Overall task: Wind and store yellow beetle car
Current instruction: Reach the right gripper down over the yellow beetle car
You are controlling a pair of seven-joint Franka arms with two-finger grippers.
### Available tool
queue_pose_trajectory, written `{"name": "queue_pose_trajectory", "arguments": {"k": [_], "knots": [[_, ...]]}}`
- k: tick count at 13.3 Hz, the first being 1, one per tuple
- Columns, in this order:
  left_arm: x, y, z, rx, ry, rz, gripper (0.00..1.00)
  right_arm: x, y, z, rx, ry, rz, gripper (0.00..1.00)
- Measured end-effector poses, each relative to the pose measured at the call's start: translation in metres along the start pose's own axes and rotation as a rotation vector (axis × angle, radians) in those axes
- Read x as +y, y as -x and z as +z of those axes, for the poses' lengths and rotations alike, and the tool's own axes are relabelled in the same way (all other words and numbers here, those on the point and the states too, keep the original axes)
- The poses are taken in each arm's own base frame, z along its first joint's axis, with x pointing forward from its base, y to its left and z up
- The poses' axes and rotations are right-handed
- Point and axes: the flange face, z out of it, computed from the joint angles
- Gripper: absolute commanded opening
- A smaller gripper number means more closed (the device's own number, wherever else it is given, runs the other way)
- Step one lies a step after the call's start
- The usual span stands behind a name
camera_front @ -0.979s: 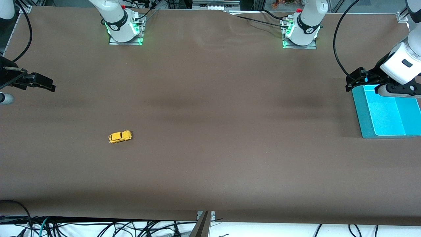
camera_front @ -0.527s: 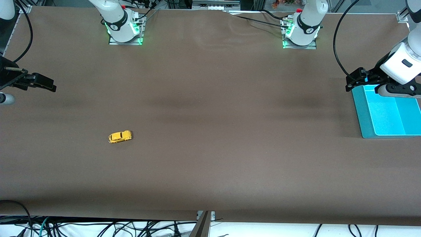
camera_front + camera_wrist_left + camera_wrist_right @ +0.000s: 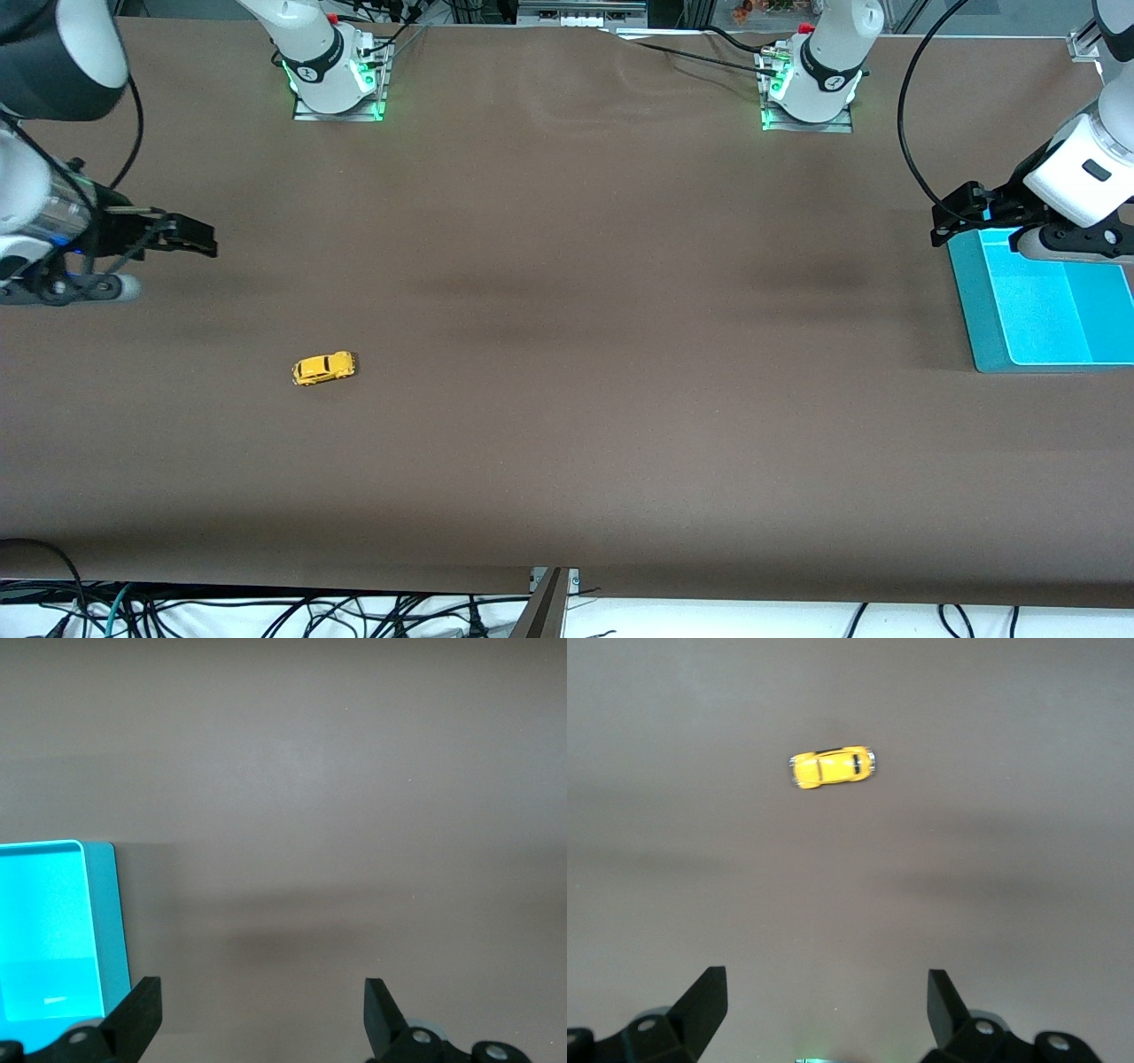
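Note:
The yellow beetle car (image 3: 324, 368) stands alone on the brown table, toward the right arm's end. In the right wrist view the yellow beetle car (image 3: 831, 767) lies ahead of the fingers, well apart from them. My right gripper (image 3: 193, 237) hangs open and empty above the table near that end's edge; in its own view the right gripper (image 3: 826, 1005) has bare table between its tips. My left gripper (image 3: 952, 221) waits open and empty over the corner of the teal tray (image 3: 969, 306). In its wrist view the left gripper (image 3: 263, 1014) frames bare table.
The teal tray (image 3: 111, 921) holds nothing and lies at the left arm's end of the table. Both arm bases (image 3: 337, 75) stand along the table's back edge. Cables hang below the front edge.
The right arm has swung in from the table's edge, carrying its open gripper toward the car's side of the table. The left arm and the car have not moved.

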Motion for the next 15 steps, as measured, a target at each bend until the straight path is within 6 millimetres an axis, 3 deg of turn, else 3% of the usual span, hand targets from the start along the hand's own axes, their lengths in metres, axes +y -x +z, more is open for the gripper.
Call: {"name": "queue_pose_trajectory", "arguments": {"k": [3,5,11,15], "knots": [[0.0,0.0,0.0,0.0,0.0,0.0,1.0,-0.013,-0.008,0.016,-0.029,0.002,-0.073,1.0],[0.0,0.0,0.0,0.0,0.0,0.0,1.0,-0.012,-0.019,0.039,-0.068,0.004,-0.236,1.0],[0.0,0.0,0.0,0.0,0.0,0.0,1.0,-0.011,-0.071,0.136,-0.096,-0.015,-0.813,1.0],[0.0,0.0,0.0,0.0,0.0,0.0,1.0,-0.014,-0.086,0.201,0.012,0.027,-1.174,0.99]]}}
